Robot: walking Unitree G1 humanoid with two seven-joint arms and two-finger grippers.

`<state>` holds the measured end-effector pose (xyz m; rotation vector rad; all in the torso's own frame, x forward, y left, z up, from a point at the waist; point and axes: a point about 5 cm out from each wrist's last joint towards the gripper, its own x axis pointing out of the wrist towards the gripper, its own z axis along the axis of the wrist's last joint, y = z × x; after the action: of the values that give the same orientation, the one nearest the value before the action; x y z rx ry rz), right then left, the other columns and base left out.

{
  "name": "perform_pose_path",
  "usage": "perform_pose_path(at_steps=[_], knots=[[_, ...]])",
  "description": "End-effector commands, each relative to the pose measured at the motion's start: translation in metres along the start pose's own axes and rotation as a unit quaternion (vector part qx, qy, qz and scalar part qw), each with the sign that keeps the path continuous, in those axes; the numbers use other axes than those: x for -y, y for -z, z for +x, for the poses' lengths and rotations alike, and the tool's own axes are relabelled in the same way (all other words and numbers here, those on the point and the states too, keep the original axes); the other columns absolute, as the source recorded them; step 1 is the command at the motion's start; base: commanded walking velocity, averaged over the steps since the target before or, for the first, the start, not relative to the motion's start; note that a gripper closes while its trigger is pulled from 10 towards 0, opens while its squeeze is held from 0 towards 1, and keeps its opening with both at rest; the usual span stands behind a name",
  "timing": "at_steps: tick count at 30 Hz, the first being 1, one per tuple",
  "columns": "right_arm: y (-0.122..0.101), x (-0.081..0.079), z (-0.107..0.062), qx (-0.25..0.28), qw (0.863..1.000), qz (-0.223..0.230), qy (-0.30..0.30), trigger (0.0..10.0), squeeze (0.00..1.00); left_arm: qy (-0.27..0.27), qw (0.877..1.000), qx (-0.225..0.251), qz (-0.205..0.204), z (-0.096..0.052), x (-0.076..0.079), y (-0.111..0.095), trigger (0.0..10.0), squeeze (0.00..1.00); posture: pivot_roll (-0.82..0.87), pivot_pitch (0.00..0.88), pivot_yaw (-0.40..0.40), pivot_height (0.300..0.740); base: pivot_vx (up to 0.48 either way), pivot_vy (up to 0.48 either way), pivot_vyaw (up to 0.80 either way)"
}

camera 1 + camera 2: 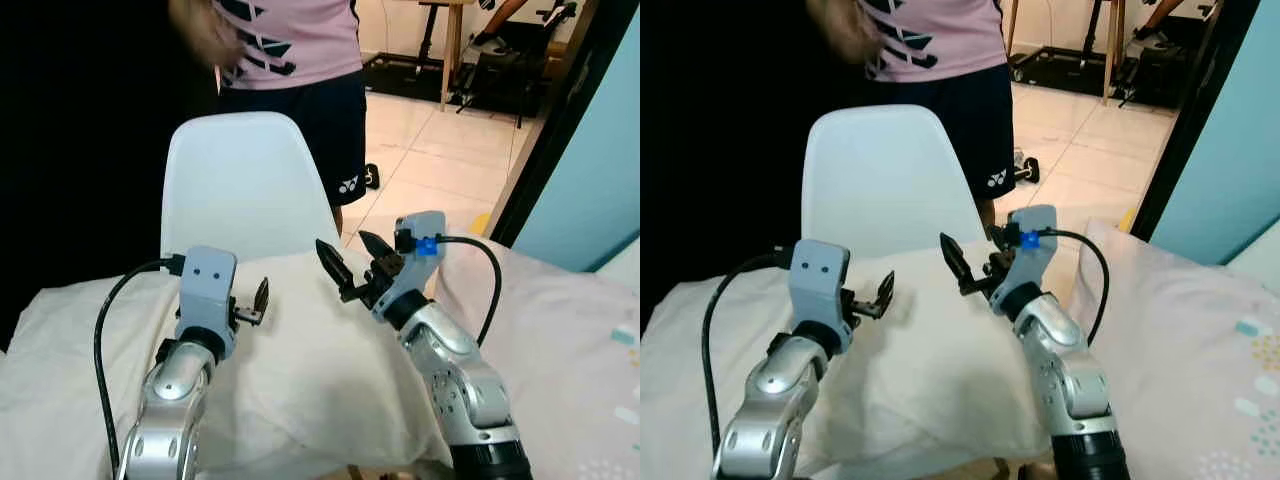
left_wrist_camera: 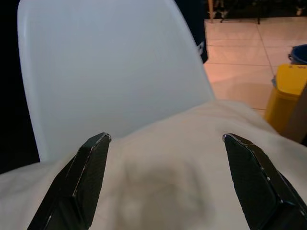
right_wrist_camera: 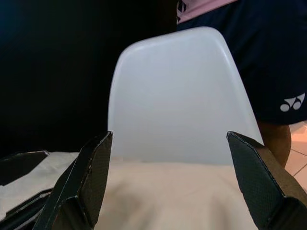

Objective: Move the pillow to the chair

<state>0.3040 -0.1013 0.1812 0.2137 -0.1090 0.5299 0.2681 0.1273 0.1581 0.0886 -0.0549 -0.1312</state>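
Two silver arms reach forward from the near edge of the head view, each over one cream pillow (image 1: 300,370) that sags across the seat of one white chair (image 1: 240,180). Left gripper (image 1: 255,300) hovers low over the pillow's left half; in its wrist view its jaws stand spread wide, with one black finger (image 2: 79,179) on each side and pillow cloth between them, gripping nothing. Whether the tips touch the fabric cannot be told. Right gripper (image 1: 355,265) is raised above the pillow's upper edge, just in front of the chair back; its jaws are also spread wide and hold nothing, and its fingers (image 3: 84,179) frame the chair back in the wrist view. The pillow's far edge lies against the bottom of the chair back, and its near part hangs down toward the robot. One person (image 1: 295,70) in a pink top and dark shorts stands right behind the chair. A bed (image 1: 570,330) with a pale patterned sheet lies to the right, beside the pillow.
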Motion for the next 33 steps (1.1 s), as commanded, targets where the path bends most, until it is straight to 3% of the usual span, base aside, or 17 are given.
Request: perform_pose_path(at_steps=[1, 14, 33], knots=[[-0.0013, -0.0004, -0.0006, 0.006, 1.000, -0.002, 0.001, 10.0, 0.00, 0.006, 1.000, -0.017, -0.019, -0.0004, 0.0121, 0.0072, 10.0, 0.00, 0.08, 0.000, -0.023, 0.624, 0.000, 0.000, 0.00], [-0.0020, -0.0002, 0.0007, 0.008, 1.000, -0.003, 0.000, 10.0, 0.00, 0.019, 1.000, -0.005, -0.010, 0.0002, 0.0175, 0.0039, 10.0, 0.00, 0.08, 0.000, -0.029, 0.674, -0.241, 0.000, 0.00], [-0.0041, 0.0028, 0.0027, 0.009, 1.000, 0.007, 0.007, 10.0, 0.00, 0.004, 1.000, 0.000, -0.028, 0.0021, 0.0124, 0.0034, 10.0, 0.00, 0.08, 0.000, -0.039, 0.740, 0.000, 0.000, 0.00]])
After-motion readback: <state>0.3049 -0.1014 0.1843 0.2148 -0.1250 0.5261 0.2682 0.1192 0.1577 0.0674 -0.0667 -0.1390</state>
